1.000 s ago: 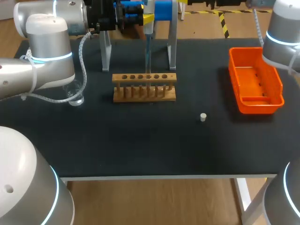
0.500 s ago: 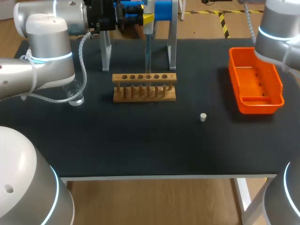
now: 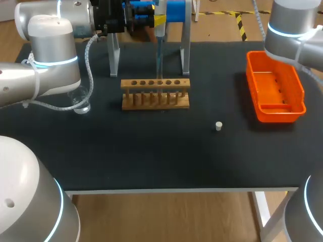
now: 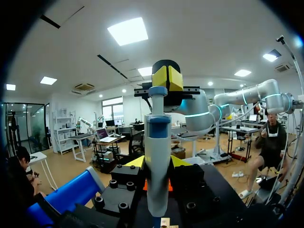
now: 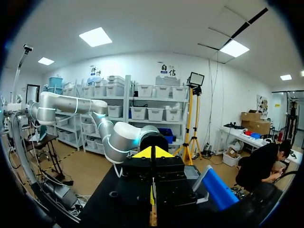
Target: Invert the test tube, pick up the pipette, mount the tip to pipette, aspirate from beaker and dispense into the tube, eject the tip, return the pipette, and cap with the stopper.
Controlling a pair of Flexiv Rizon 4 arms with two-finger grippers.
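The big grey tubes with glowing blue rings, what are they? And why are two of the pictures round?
Those are two robot arms, a left arm and a right arm, standing at a black table. One picture is taken from above and behind the robot. The two round ones come from tiny cameras on the robot's wrists, so they see the room too. The left claw holds a pipette, a squirter for liquids, over a wooden rack. The right claw is shut, with nothing in it. Also on the table: a glass beaker, a small white stopper and an orange tray.
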